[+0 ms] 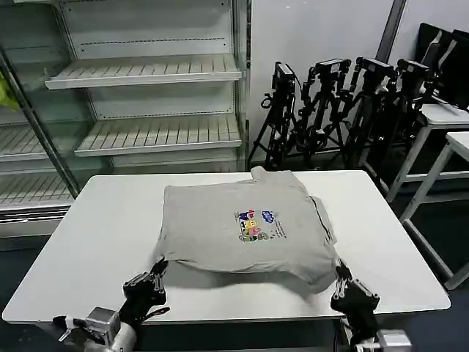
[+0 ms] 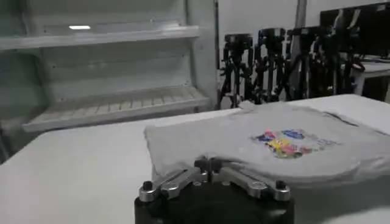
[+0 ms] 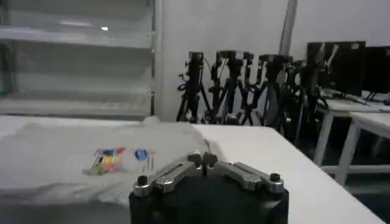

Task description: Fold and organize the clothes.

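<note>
Your shirt (image 1: 249,224) lies in the middle of the head view, on the white table (image 1: 102,242) with its near edge lifted, light grey, chest print facing up just right of its centre. It already looks partly folded: the sleeves seem mostly tucked in, so the outline is a rough rectangle, with a sleeve bump at its upper edge and a loose flap of cloth along its right side. The edge toward the bottom of the frame hangs slightly rounded and casts a shadow, because it is held off the table.

You appear to be in the middle of a fold. The left gripper (image 1: 155,273) sits at the lower left of the head view, holding the shirt's lower left corner, and its fingertips meet in the left wrist view (image 2: 209,163), closed on the cloth. The right gripper (image 1: 341,282) sits at the lower right, holding up the lower right corner; its tips also meet in the right wrist view (image 3: 202,159), though no cloth shows between them.

Your next move probably calls for carrying the two lower corners together, evenly toward the far edge, then opening both pincers. Keep both sides level, or the cotton will skew and the print will end up off-centre. Shelving (image 1: 146,103) and tripods (image 1: 344,110) stand behind the table.
</note>
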